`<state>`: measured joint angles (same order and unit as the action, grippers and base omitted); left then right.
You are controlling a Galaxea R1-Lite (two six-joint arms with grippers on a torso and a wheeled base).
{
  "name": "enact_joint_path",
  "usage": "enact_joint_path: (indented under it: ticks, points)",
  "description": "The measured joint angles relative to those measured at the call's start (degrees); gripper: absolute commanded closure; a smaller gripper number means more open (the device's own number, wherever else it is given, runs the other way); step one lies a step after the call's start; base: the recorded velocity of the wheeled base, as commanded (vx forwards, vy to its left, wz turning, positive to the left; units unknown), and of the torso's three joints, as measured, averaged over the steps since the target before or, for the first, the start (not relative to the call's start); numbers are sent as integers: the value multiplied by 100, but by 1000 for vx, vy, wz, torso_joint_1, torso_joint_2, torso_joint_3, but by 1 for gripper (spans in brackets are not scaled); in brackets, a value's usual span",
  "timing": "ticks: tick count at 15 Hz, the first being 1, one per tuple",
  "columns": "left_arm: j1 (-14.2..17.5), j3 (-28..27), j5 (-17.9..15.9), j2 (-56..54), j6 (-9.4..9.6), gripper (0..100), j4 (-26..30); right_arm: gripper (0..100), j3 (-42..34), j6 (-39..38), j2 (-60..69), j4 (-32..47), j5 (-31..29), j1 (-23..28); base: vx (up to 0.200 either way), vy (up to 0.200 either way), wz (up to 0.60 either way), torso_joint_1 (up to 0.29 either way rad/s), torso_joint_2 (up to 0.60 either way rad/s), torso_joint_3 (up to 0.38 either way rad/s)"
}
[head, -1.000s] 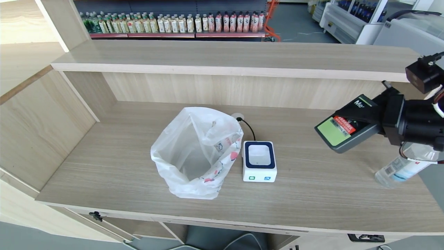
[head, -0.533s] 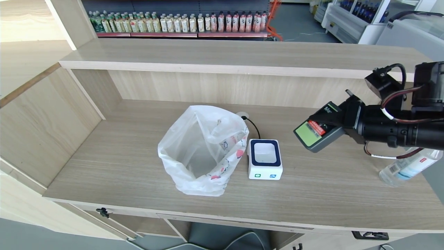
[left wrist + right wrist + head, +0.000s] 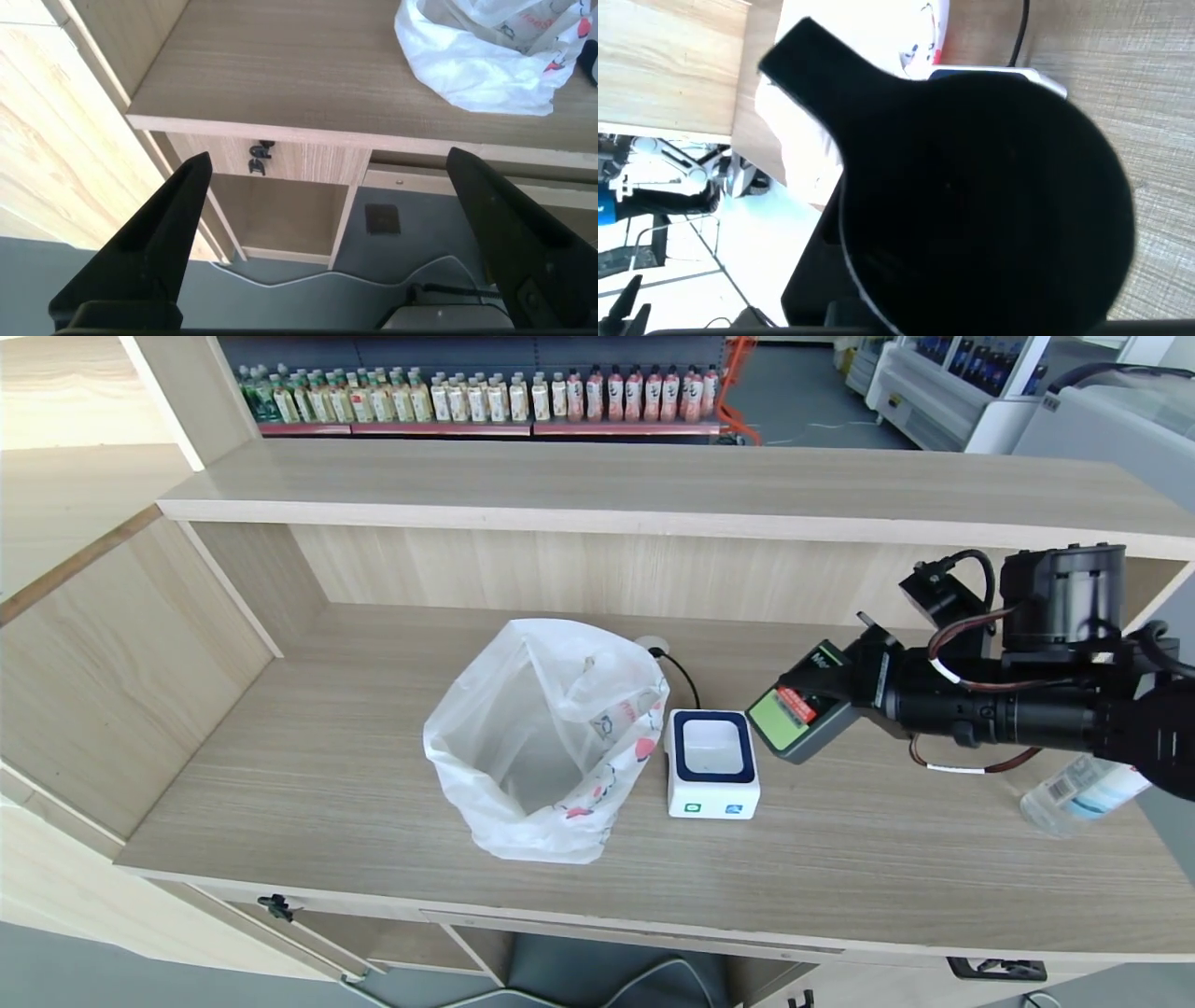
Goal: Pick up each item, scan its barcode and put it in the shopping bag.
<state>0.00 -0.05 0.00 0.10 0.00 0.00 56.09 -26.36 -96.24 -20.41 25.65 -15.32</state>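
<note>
Right hand (image 3: 845,695) is pinching the dark box (image 3: 794,714), in the air just right of the scanner (image 3: 713,751), green label face up and tilted. Can't see which face carries the barcode. My read: roll the wrist so the code faces the scanner window, hover flat and close, pause. Then carry it over the open shopping bag (image 3: 523,756) just beside the scanner. Left hand (image 3: 327,163) is spread and empty, low by the desk (image 3: 887,859) front. Bottle (image 3: 1074,793) waits far right.

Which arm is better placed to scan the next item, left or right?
Right. The right gripper holds the dark box just beside the scanner; the left gripper hangs open and empty out in front of the counter.
</note>
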Motion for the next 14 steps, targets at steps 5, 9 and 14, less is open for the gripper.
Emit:
enact_joint_path:
  ticks: [5,9,14]
  points:
    - [0,0,0,-2,0,0,0,100,5,165,-472,-463,-228,-262,0,0,0,0,0,0]
    - [0,0,0,-2,0,0,0,100,9,216,-828,-892,-195,-333,0,0,0,0,0,0]
    - [0,0,0,0,0,0,0,100,52,282,-1059,-1035,-201,-433,0,0,0,0,0,0]
